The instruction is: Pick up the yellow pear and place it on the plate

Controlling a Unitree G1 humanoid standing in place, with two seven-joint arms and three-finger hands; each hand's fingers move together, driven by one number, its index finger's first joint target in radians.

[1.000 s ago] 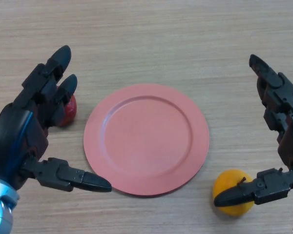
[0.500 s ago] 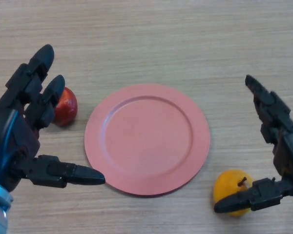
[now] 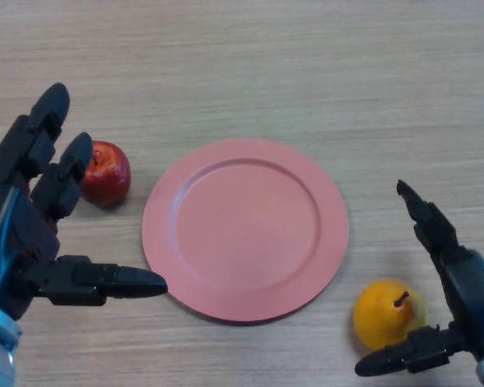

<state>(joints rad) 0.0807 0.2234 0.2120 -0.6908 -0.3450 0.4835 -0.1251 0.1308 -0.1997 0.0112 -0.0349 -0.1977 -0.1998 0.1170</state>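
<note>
Your yellow pear (image 3: 388, 313) lies on the tabletop (image 3: 250, 72) near its front right corner, stem pointing up and a little toward the right, just off the plate's lower right rim and not touching it. Your right hand (image 3: 460, 310) sits right beside the pear on its outer side, released: the fingers reach straight up along the fruit's right, and the thumb stretches left under the pear's near edge, so the fruit lies in the open gap between them. You can't tell from this view whether the thumb tip touches the skin. The pink plate (image 3: 245, 230) rests flat in the middle of the tabletop with nothing on it. Your left hand (image 3: 32, 234) hovers at the left edge, also spread loose, fingers pointing away from you and thumb aimed at the plate's left rim, just short of it. A red apple (image 3: 106, 172) sits just right of those fingers, left of the plate, apart from it.
</note>
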